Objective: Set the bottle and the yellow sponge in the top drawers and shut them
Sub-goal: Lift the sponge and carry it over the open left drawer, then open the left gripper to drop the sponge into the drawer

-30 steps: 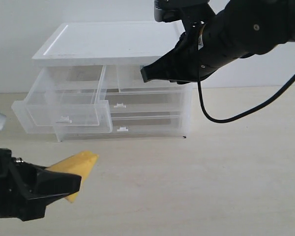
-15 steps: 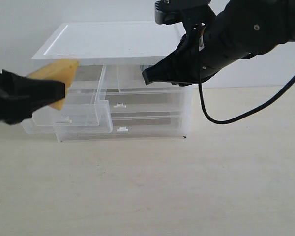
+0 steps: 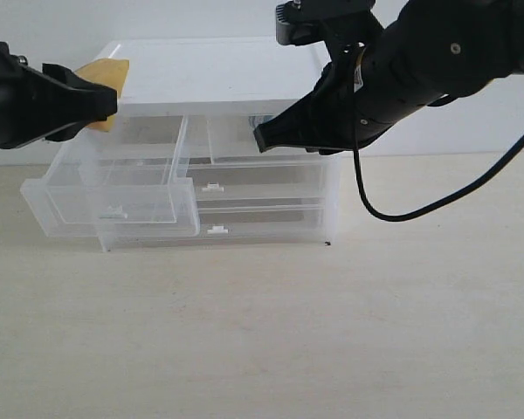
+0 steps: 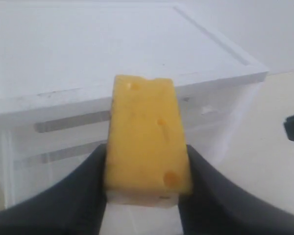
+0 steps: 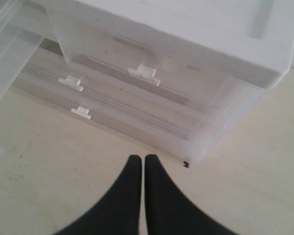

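Sponge: the yellow sponge [image 4: 144,147] is clamped between the jaws of my left gripper [image 3: 110,94]. It sits at the upper left of the exterior frame, level with the chest top [image 3: 210,74], and is not in a drawer yet.
Bottle: I cannot see it in any view.
Right jaws: my right gripper [image 5: 139,164] is pressed together and empty, in front of the top right drawer [image 3: 236,140].
Risk, drop: if I let go here, I judge the sponge could land on the chest top or bounce off the drawer rim.
Risk, snag: if I come down too close in, the foam may catch the lid's front lip.
Edges: the top left drawer [image 3: 113,205] stands pulled out, mouth up, at the left middle of the frame.
Open room: the bare table [image 3: 332,332] fills the lower frame.
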Robot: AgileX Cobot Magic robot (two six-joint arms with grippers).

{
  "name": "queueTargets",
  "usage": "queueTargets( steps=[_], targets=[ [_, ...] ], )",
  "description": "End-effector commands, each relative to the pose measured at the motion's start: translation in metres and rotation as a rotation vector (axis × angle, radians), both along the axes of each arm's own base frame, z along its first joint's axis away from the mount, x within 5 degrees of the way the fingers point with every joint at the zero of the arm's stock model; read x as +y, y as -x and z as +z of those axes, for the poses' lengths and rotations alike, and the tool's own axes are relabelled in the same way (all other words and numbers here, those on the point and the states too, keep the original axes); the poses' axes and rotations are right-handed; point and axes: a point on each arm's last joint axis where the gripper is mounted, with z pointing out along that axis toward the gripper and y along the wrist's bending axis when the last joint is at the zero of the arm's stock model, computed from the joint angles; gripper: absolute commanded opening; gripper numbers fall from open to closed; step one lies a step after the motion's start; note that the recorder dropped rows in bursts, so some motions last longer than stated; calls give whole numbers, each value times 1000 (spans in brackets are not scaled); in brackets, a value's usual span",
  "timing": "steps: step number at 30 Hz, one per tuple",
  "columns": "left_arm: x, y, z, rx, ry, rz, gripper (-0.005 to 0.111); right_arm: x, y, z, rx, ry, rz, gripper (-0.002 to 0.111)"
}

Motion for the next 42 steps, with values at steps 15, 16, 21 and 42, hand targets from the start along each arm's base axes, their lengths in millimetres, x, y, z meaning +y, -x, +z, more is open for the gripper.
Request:
queueTargets(
  steps=[15, 16, 21, 42],
  targets=[
    [1, -60, -44, 187, -18, -7, 4, -2, 2, 4, -8, 3, 6, 0],
    [0, -62, -46, 193, -20, -7, 4, -2, 2, 4, -8, 3, 6, 0],
    [-1, -66, -57, 219, -53, -18, 4, -2, 2, 4, -8, 3, 6, 0],
    [-2, -65, -59, 246, -45, -24, 42, -1, 2, 3, -9, 6, 10, 0]
  ],
)
